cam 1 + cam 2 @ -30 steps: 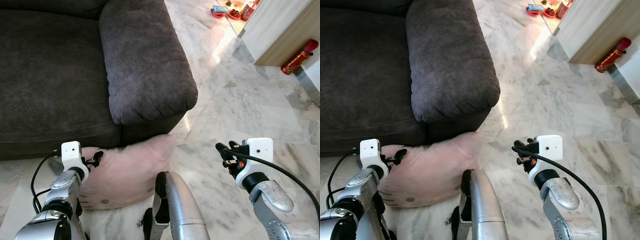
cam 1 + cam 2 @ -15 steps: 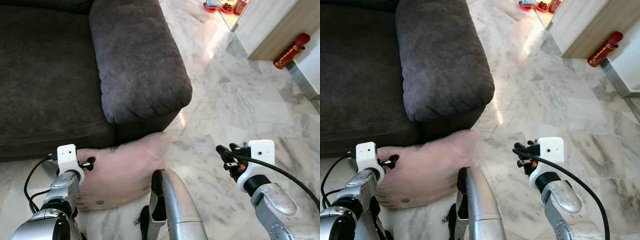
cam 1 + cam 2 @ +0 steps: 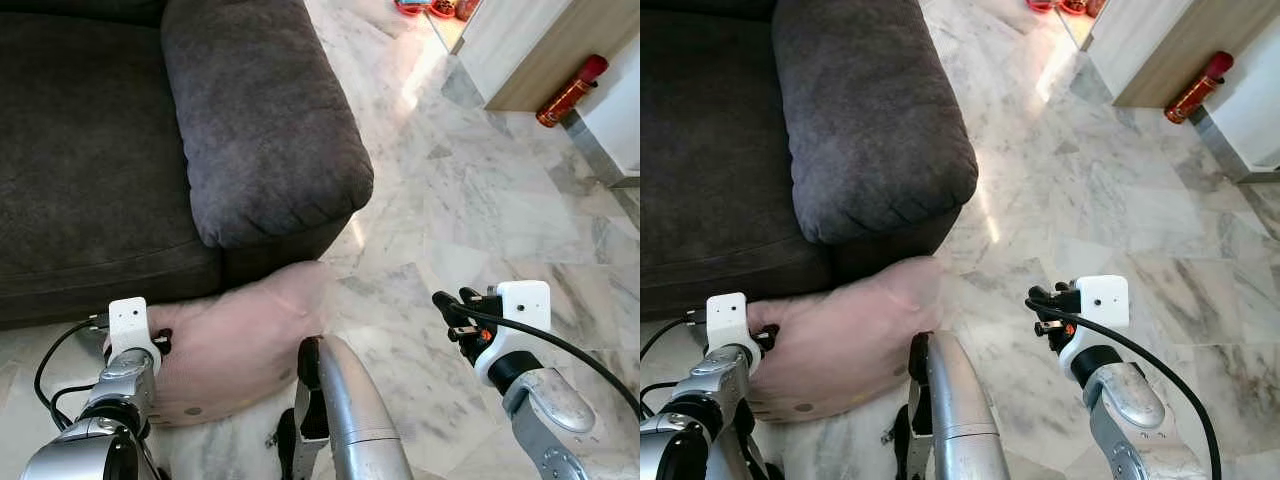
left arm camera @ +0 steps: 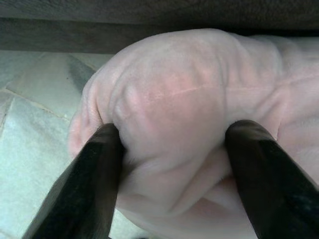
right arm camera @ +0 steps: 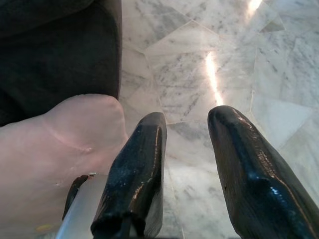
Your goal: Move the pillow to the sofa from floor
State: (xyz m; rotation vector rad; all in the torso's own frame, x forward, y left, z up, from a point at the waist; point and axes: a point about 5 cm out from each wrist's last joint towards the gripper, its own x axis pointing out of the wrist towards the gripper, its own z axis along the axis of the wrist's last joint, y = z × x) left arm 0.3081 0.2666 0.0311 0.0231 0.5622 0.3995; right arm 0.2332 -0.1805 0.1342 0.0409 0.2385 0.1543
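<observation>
Your left gripper (image 4: pixel 169 149) has its two black fingers (image 4: pixel 84 179) spread wide around a bulging corner of the soft pale-pink pillow (image 3: pixel 240 345), both pressing into the fabric. Your right gripper (image 5: pixel 187 149) hangs over the grey-veined marble floor (image 3: pixel 480 200), jaws parted with a narrow gap, holding nothing, beside the pillow's other end. The pillow lies on the floor against the front of the dark grey fabric sofa (image 3: pixel 150 140), below its armrest. Since a second ago, your left gripper has moved in onto the pillow; the camera has also shifted.
</observation>
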